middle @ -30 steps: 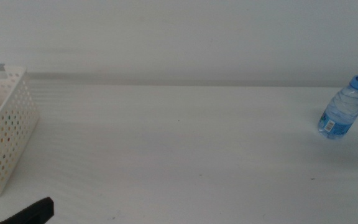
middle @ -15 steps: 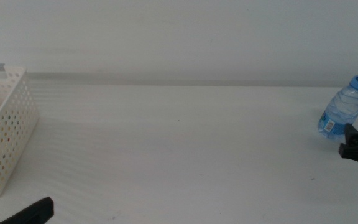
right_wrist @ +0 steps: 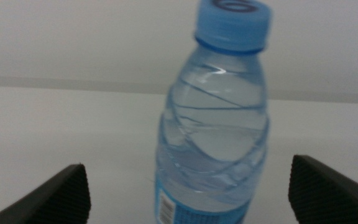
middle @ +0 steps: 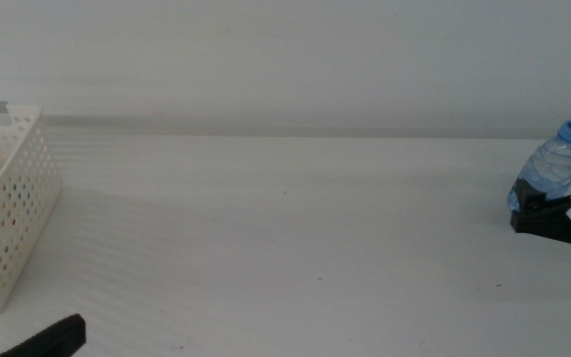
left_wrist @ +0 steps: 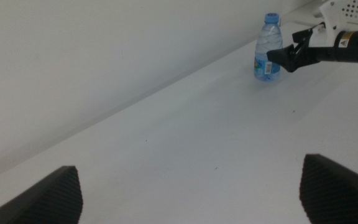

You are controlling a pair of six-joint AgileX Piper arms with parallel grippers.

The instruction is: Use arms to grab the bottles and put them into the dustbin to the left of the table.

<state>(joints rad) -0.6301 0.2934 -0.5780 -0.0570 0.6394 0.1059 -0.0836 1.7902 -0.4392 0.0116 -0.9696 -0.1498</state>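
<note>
Right now my right gripper point(middle: 535, 210) sits at the far right of the desk point(middle: 295, 228), jaws spread wide and lined up on the small water bottle point(middle: 546, 174) with the blue cap, which stands upright near the desk's back edge. From my right wrist camera the water bottle fills the gap between my two jaws, but neither jaw touches it, so I judge this to be the approach step of the grasp. My next move calls for easing forward until the bottle's body is squarely between the jaws, then closing gently, since thin clear plastic could buckle or tip. The white perforated dustbin point(middle: 16, 213) waits at the far left, with something red already inside. My left gripper point(left_wrist: 191, 193) waits high near the dustbin, jaws apart and empty.
</note>
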